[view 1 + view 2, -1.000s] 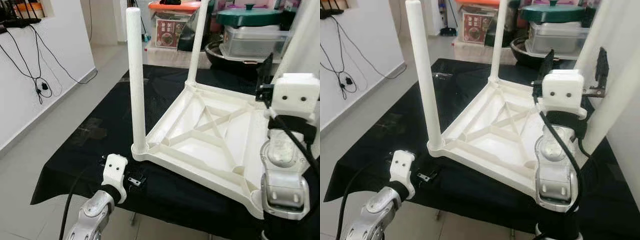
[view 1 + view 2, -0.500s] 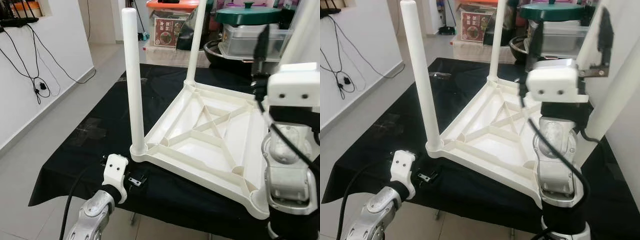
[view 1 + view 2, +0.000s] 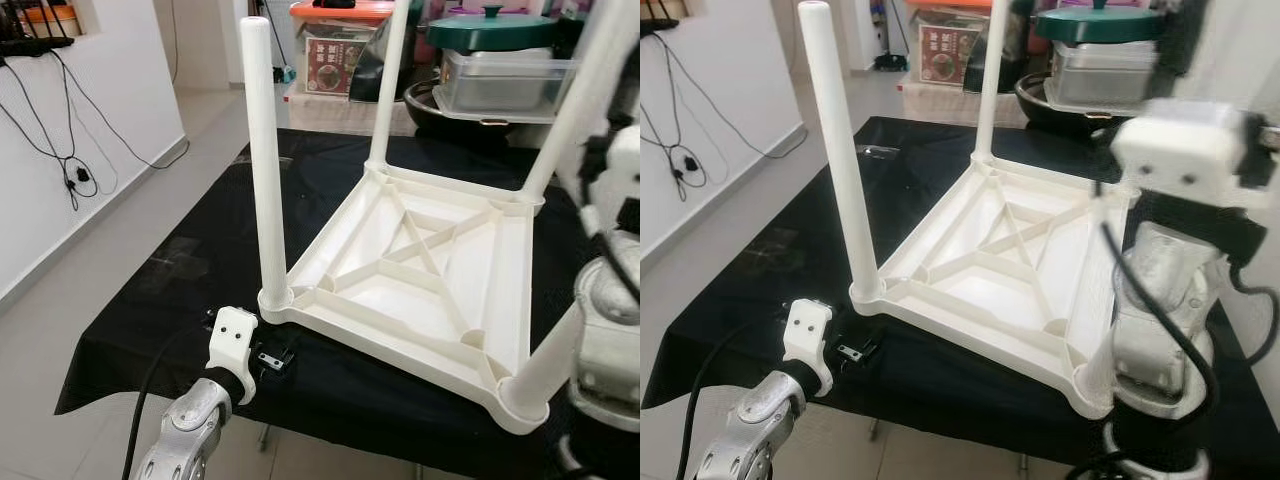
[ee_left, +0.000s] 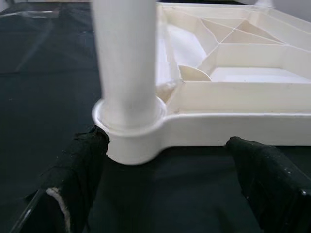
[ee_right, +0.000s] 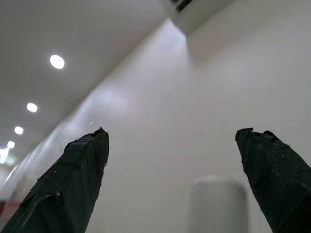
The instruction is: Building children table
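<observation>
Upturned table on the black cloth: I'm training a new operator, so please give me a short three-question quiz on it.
1. True or false: the white table lies top down on the black cloth.
2. How many legs stand in its corner sockets? A two, B three, C four.
3. Which end effector waits, fingers open, at the socket of the near-left leg?
Key: 1 true; 2 C; 3 the left end effector.

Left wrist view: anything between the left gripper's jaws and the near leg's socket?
Nothing: bare black cloth lies between the open left gripper and the corner socket holding the near leg.
</observation>
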Available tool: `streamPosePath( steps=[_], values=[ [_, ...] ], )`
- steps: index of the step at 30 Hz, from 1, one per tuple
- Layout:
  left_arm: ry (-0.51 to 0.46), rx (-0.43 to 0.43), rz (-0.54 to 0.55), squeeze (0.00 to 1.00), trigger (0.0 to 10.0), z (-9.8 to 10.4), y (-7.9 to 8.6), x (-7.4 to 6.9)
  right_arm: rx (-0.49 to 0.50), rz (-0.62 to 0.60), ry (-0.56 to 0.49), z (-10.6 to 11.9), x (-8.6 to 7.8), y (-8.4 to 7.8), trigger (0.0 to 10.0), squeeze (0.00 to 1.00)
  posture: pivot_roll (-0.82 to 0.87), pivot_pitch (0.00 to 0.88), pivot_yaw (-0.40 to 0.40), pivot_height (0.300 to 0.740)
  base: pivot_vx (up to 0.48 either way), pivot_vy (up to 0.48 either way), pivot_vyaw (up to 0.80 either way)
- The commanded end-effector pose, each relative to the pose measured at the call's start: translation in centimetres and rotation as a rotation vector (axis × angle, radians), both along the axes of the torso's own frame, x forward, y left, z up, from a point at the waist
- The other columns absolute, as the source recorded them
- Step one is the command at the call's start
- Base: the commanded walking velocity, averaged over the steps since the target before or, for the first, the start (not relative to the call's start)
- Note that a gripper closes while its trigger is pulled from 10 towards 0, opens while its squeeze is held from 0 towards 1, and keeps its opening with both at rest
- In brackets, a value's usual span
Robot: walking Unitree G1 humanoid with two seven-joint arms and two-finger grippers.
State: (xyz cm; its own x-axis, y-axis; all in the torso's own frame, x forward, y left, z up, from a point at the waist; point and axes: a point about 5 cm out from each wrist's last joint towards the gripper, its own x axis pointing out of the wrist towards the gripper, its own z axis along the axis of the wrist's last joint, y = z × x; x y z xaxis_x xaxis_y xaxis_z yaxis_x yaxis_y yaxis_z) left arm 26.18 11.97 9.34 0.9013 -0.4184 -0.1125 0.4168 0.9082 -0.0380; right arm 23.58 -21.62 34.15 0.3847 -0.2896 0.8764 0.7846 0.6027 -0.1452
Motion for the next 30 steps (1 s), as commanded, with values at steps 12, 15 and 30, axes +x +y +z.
streamPosePath(
  steps=[12, 15, 30],
  values=[
    [0.007, 0.008, 0.002, 0.00, 10.0, -0.3, 0.2, -0.2, 0.429, 0.183, 0.218, -4.2, 2.1, -1.8, 10.0, 0.00, -0.09, 0.000, -0.034, 0.740, 0.000, 0.000, 0.00],
    [0.008, 0.009, -0.001, 0.00, 10.0, -0.4, 0.1, -0.2, 0.439, 0.246, 0.210, -3.4, 2.5, -1.9, 5.4, 0.00, -0.10, 0.000, -0.026, 0.740, 0.000, 0.000, 0.00],
    [0.015, 0.015, -0.002, 0.00, 10.0, -0.6, -0.1, -0.2, 0.589, 0.772, 0.485, -4.7, 5.7, 0.7, 0.0, 0.00, -0.09, 0.000, -0.041, 0.740, 0.000, 0.000, 0.00]
  ],
)
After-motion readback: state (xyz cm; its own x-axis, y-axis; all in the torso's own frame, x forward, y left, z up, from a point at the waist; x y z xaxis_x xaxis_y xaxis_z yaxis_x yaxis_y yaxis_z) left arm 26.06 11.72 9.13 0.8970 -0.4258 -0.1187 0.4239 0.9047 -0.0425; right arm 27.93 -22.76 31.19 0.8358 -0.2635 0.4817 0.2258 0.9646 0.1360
